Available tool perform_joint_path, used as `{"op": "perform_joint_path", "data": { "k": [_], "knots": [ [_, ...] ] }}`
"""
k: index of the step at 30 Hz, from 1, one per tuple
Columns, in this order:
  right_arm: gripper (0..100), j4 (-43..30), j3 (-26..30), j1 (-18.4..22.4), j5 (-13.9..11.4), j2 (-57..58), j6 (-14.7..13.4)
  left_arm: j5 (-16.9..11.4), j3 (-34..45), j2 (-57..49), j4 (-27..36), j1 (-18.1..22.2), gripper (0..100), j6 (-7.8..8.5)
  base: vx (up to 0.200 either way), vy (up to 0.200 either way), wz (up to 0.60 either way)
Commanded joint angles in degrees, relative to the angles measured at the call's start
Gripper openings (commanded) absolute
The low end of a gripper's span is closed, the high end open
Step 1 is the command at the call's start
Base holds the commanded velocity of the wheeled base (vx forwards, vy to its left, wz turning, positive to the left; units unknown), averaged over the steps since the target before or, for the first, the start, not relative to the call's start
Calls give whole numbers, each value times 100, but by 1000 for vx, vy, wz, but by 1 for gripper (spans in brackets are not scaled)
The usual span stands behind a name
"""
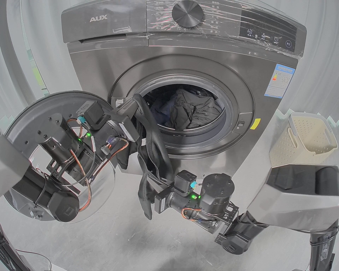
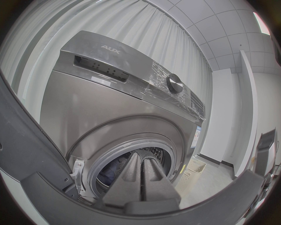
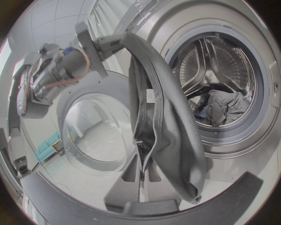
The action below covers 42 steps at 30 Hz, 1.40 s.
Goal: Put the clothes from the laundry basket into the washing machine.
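Loading under way: dark garment (image 1: 154, 141) hangs just before the washer (image 1: 106, 63) opening, left gripper (image 2: 142, 164) pinching its top end, right gripper (image 3: 142, 175) pinching a lower fold. Next move likely needs both ends carried inside, then released.

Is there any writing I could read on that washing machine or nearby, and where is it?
"AUX": drawer panel, top left of the washing machine.
Blue sticker right of the door opening: too small to read.
Yellow sticker below it: too small.
Control panel and marks round the dial: too small.
White tag on the dark garment: blurred.
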State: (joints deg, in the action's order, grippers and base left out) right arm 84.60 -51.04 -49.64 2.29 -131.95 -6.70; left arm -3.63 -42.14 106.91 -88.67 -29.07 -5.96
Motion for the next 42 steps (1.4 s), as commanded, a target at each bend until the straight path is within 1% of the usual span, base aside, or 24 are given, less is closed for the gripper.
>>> {"op": "perform_joint_path", "data": {
  "k": [1,2,4,5,6,7,9,12,13,14,15,17,18,20,22,29,32,35,38,40,42],
  "knots": [
    [0,-58,921,-63,-36,1224,20,56,4,23,-1,121,0,-10,0,0,0],
    [0,-67,1008,-37,-36,1339,29,56,4,23,-1,139,0,-19,0,0,0],
    [0,-181,1413,253,-62,1752,82,38,39,5,-10,209,0,-19,0,0,0],
    [0,-181,1413,253,-62,1752,82,38,39,5,-10,209,0,-19,0,0,0],
    [0,-216,1536,473,-89,1892,126,38,57,-30,-10,253,0,-28,0,0,0],
    [0,-199,1624,719,-168,2033,178,29,83,-56,-10,271,0,-37,0,0,0],
    [0,-172,1641,1044,-299,2218,213,21,206,-162,-10,280,0,-72,0,0,0],
    [0,-172,1650,1325,-343,2402,213,-41,461,-408,-10,262,0,-116,0,0,0],
    [0,-172,1668,1352,-343,2437,205,-59,514,-496,-10,227,0,-160,0,0,0],
    [0,-172,1668,1352,-343,2437,205,-59,514,-496,-10,227,0,-160,0,0,0],
    [0,-155,1764,1396,-335,2525,205,-129,628,-680,-10,174,0,-239,0,0,0],
    [0,-146,1817,1396,-326,2552,205,-173,690,-742,-10,139,0,-239,0,0,0],
    [0,-119,1879,1396,-299,2639,205,-252,830,-856,-10,69,0,-239,0,0,0],
    [0,-128,1800,1466,-291,2754,222,-322,945,-927,-10,25,0,-204,0,0,0],
    [0,-128,1720,1492,-291,2894,222,-349,980,-988,-10,-19,0,-204,0,0,0],
    [0,-163,1325,1607,-282,3325,213,-401,1015,-1225,-10,-19,0,-186,0,0,0],
    [0,-207,1290,1624,-273,3492,222,-498,1041,-1278,-10,42,0,-186,0,0,0],
    [0,-216,1299,1659,-273,3562,222,-498,1041,-1287,-10,51,0,-186,0,0,0],
    [0,-216,1316,1677,-273,3580,222,-472,1041,-1278,-1,51,0,-151,0,0,0],
    [0,-216,1360,1686,-273,3580,222,-463,1033,-1260,-1,69,0,-45,0,0,0],
    [0,-216,1413,1738,-308,3597,231,-463,1024,-1260,8,95,0,-19,0,0,0]
  ]
}}
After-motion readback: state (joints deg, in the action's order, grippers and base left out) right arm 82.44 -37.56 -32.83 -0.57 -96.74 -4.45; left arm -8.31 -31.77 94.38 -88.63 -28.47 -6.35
